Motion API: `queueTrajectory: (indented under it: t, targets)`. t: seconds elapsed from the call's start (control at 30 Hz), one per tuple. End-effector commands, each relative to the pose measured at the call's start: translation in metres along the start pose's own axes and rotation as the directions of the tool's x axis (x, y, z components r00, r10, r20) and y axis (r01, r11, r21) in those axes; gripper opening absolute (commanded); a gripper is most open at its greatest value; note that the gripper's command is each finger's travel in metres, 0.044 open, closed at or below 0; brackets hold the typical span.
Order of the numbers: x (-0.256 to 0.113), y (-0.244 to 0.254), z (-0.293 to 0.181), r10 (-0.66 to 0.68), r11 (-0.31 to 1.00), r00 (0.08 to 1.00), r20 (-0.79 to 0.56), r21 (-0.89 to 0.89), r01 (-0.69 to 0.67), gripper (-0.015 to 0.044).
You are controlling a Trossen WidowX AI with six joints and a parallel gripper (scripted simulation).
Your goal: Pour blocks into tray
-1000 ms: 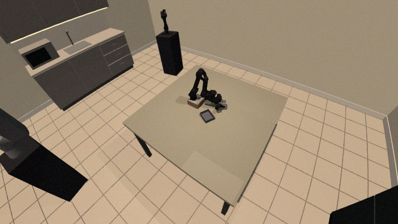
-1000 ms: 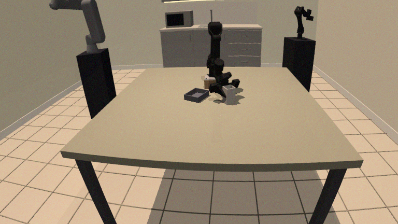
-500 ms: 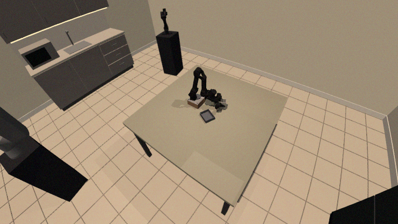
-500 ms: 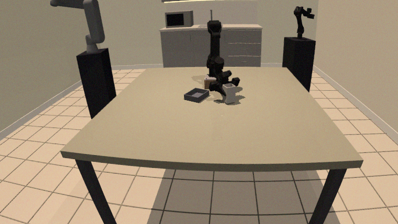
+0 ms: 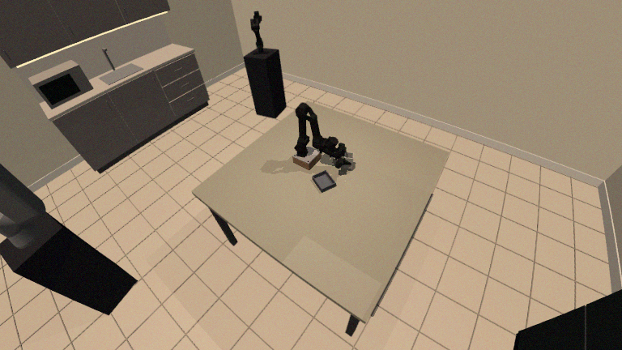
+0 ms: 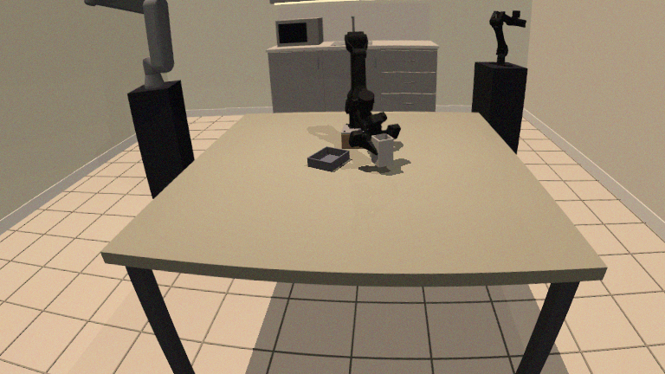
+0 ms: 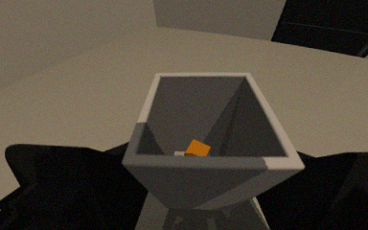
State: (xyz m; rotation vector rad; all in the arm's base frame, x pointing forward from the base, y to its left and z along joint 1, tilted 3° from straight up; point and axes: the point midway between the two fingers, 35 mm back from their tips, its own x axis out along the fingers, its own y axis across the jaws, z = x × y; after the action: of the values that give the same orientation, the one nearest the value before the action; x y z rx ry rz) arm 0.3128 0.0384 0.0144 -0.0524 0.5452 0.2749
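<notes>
Already my black tool (image 6: pixel 383 143) (image 7: pixel 198 134) gripped the pale square cup (image 6: pixel 384 150) (image 7: pixel 211 184), which was upright, its blocks inside (I made out an orange one (image 7: pixel 197 148) and hints of others). The shallow dark tray (image 5: pixel 324 181) (image 6: pixel 328 159) sat nearby on the surface (image 5: pixel 293 217) (image 6: pixel 343 213), beside but apart from the cup. The grasp looked done; carrying the cup over the tray, tipping it and keeping it out of the tray remained.
</notes>
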Motion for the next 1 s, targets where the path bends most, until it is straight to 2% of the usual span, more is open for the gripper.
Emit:
queueTrajectory:
  t: [0.0,0.7,0.97]
  targets:
    - [-0.003,-0.001,0.011,-0.005,1.000,1.000,0.020,-0.001,0.005,0.0000]
    - [-0.008,-0.003,0.028,-0.009,1.000,1.000,0.020,0.001,0.009,0.0000]
    - [-0.026,-0.042,0.025,-0.154,0.985,0.988,0.013,0.079,0.153,0.0000]
